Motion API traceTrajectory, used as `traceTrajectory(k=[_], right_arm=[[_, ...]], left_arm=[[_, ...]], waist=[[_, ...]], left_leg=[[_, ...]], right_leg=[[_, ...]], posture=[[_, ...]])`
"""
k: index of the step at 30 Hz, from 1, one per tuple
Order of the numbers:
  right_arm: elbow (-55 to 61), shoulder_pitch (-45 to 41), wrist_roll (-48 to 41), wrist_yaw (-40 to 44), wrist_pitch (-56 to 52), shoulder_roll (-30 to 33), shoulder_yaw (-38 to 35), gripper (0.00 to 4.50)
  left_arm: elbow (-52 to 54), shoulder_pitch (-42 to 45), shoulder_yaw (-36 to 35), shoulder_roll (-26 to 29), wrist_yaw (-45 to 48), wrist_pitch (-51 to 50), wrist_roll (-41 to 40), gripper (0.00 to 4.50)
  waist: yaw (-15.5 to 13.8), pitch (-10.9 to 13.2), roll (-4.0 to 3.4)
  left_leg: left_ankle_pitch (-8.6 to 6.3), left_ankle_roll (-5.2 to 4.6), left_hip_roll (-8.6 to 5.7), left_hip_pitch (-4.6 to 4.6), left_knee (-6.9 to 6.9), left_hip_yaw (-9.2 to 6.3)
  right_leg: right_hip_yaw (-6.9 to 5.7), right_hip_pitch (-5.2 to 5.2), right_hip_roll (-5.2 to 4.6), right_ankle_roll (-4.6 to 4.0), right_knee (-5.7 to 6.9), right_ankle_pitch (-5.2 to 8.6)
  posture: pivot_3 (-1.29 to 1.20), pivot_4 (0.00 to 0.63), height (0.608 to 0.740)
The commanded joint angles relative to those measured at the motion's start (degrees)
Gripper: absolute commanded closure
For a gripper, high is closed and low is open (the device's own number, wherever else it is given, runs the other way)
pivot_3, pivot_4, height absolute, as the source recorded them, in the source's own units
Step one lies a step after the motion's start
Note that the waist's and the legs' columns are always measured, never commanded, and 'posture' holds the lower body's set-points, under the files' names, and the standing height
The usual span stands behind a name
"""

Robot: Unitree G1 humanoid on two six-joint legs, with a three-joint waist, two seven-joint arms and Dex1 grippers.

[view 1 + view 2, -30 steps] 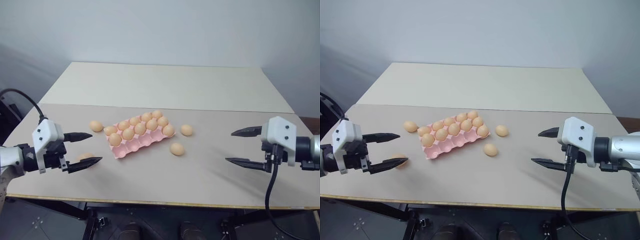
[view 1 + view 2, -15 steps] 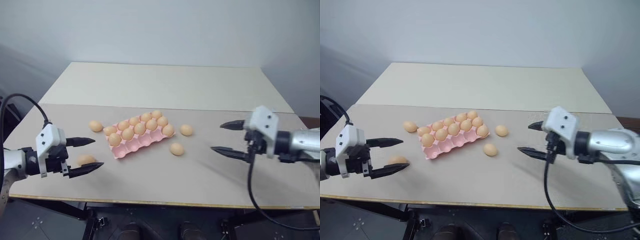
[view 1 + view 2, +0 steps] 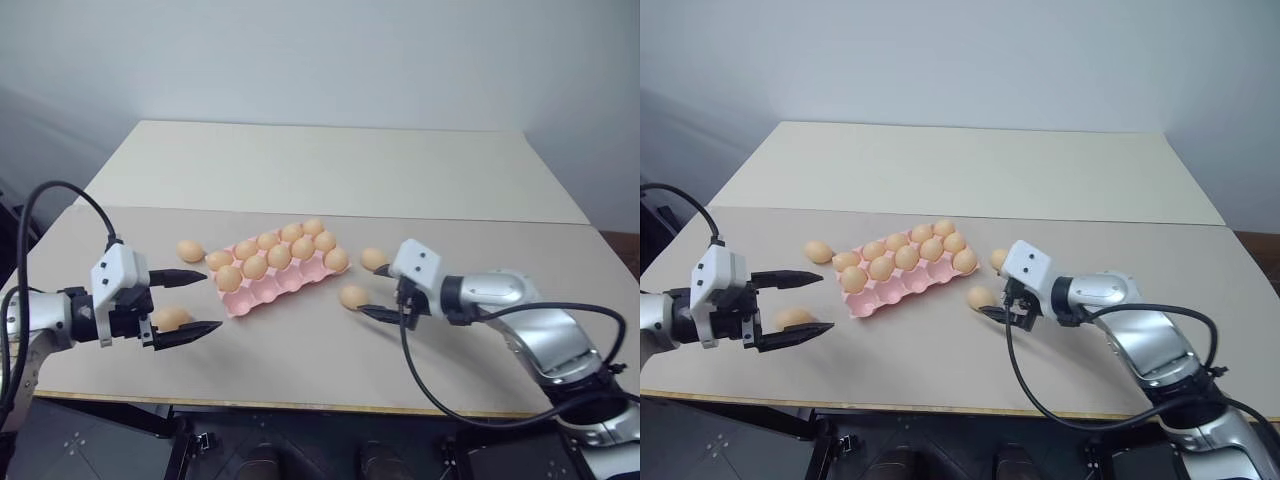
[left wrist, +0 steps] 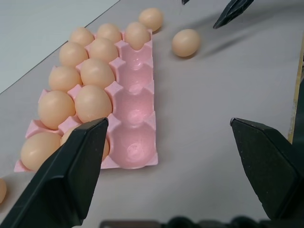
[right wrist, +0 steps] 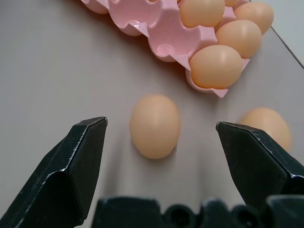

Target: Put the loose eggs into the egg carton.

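From the head view, the right pincer [image 3: 378, 291] stood open at a smooth orange-tan oval egg [image 3: 352, 297] on the beige worktop [image 3: 300, 350], just beside the pink moulded egg carton [image 3: 278, 280]. The left pincer [image 3: 190, 302] stood open and empty above the worktop.

In the right wrist view, that egg [image 5: 155, 125] lay between the spread fingers [image 5: 80, 156], untouched.

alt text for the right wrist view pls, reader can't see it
The right gripper is open, its two black fingers framing a loose egg lying on the grey table without touching it. Beyond the egg is a corner of the pink egg carton, with eggs in some cups, and a second loose egg lies beside it.
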State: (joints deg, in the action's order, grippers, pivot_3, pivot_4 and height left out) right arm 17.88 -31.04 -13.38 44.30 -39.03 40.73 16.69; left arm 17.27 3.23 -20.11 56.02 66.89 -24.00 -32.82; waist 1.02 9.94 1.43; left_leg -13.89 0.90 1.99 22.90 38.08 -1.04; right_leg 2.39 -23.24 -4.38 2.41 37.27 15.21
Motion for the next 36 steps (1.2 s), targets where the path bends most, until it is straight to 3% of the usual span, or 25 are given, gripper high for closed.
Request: traceTrajectory(k=[1, 11, 17, 27, 36], right_arm=[[-1.3, -1.4, 2.6, 0.2, 2.7, -1.1, 0.9, 0.20], [-9.4, -3.3, 8.7, 0.4, 5.4, -7.5, 5.3, 0.20], [-11.1, -2.9, 9.9, -0.4, 4.8, -9.1, 3.7, 2.10], [-4.1, -3.9, 10.2, 0.8, 3.1, -7.5, 2.4, 2.10], [-7.7, -12.4, 9.5, -3.9, 1.6, -16.6, 0.7, 2.10]], left_arm=[[2.2, -0.1, -0.7, 0.0, -0.5, 0.4, -0.5, 0.01], [4.0, -1.9, -1.7, -0.1, -2.0, -0.5, -0.8, 0.01], [4.5, -2.9, -2.0, 0.0, -2.7, -0.8, -0.9, 0.00], [2.2, -3.2, -2.8, 0.4, -2.6, -0.1, 0.1, 0.00], [0.1, -8.5, -7.5, 1.6, -1.4, 0.4, 2.0, 0.00]], waist=[[0.0, 0.0, 0.00], [0.0, 0.0, 0.00], [0.0, 0.0, 0.00], [0.1, 0.0, 0.00], [1.3, 0.0, 0.01]], left_leg=[[0.00, 0.00, 0.01, 0.00, 0.00, -0.01], [0.00, 0.00, 0.01, -0.02, 0.00, -0.02], [0.00, 0.00, 0.01, -0.04, 0.00, -0.02], [0.00, 0.00, 0.00, -0.04, 0.00, -0.03], [0.00, 0.00, 0.01, -0.06, 0.00, -0.06]], right_leg=[[-0.01, 0.00, 0.01, 0.00, 0.00, 0.00], [-0.01, -0.01, 0.03, -0.01, 0.07, -0.01], [-0.01, -0.01, 0.03, -0.01, 0.09, -0.01], [-0.01, -0.01, 0.02, -0.01, 0.12, 0.00], [0.00, -0.07, 0.04, -0.04, 0.26, 0.01]], posture=[[0.00, 0.150, 0.740], [0.00, 0.150, 0.740], [0.00, 0.150, 0.740], [0.00, 0.150, 0.740], [0.00, 0.150, 0.740]])
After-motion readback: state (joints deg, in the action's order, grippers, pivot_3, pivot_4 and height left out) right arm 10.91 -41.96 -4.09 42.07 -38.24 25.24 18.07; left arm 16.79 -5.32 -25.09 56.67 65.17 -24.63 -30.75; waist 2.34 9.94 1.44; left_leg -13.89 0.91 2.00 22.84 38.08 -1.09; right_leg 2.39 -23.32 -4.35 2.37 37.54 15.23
